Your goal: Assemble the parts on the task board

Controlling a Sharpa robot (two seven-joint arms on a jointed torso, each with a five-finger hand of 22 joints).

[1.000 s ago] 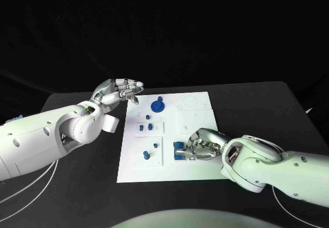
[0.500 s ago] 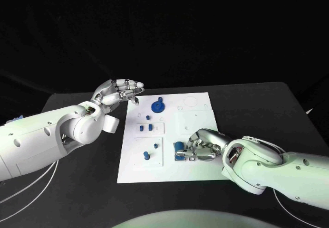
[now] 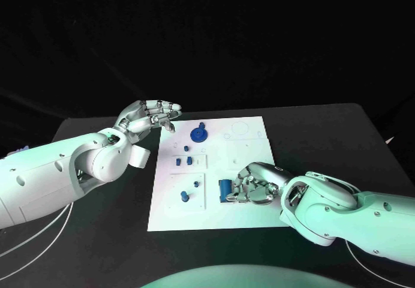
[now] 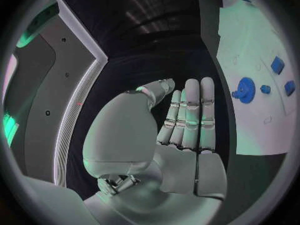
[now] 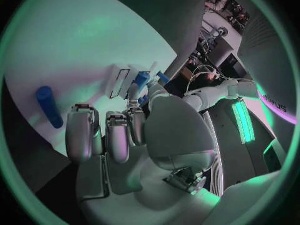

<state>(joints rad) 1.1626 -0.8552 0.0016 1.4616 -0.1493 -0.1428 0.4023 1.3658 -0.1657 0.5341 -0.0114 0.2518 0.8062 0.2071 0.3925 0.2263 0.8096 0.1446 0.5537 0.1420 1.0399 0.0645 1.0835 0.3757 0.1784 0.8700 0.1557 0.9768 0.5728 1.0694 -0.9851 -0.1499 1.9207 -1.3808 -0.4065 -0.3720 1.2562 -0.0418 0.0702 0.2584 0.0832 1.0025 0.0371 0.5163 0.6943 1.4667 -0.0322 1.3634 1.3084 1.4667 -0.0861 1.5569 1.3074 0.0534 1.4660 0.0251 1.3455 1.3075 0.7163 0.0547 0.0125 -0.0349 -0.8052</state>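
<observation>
The white task board [image 3: 250,144] lies mid-table. My right hand [image 3: 256,183] rests low on its near right part, fingers curled with nothing in them. A blue cylinder part [image 3: 225,188] sits just left of those fingers; in the right wrist view the cylinder [image 5: 49,106] lies on the board [image 5: 75,40], right at the fingertips [image 5: 80,150]. A round blue part [image 3: 199,133] is at the far end, and small blue parts [image 3: 182,161] are in the left panels. My left hand [image 3: 152,114] hovers off the board's far left corner, fingers straight and holding nothing.
The black table [image 3: 95,240] runs wide around the board on both sides. In the left wrist view the board [image 4: 250,45] with the round blue part [image 4: 245,90] lies beyond my left hand [image 4: 187,120].
My right hand's fingers have drawn back slightly from the blue cylinder, which now shows more fully beside them. The left arm has not moved.
</observation>
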